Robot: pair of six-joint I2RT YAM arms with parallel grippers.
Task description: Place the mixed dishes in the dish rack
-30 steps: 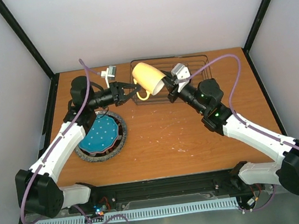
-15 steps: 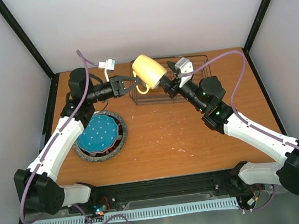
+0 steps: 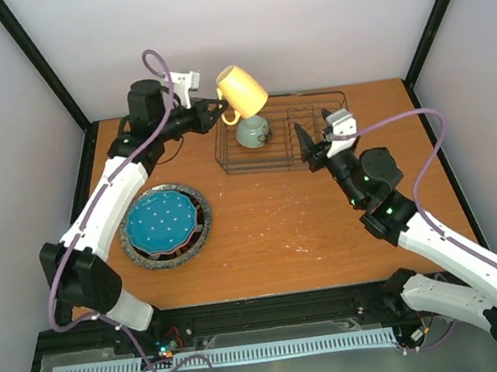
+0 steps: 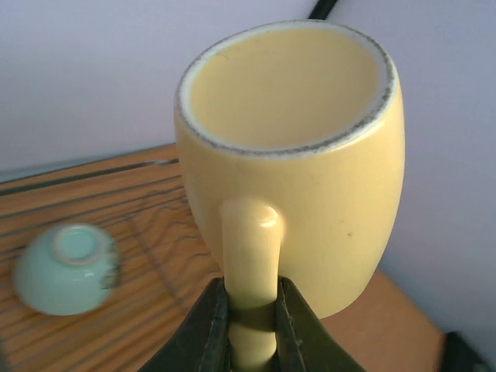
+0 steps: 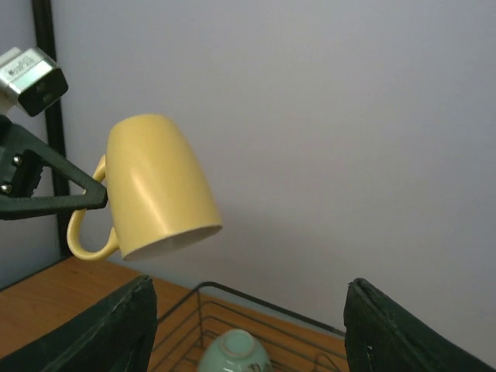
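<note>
My left gripper is shut on the handle of the yellow mug. It holds the mug in the air over the left end of the black wire dish rack, tilted with the mouth facing down. A pale green bowl lies upside down in the rack below the mug. My right gripper stands open and empty at the rack's front right, apart from the mug. A teal white-dotted plate tops a stack at the left.
Under the teal plate lie a dark-rimmed plate and a larger grey speckled plate. The rack stands against the back wall. Black frame posts rise at the table's back corners.
My right gripper opened, let go of the mug and drew back to the right. My left arm moved the mug by its handle toward the back.
</note>
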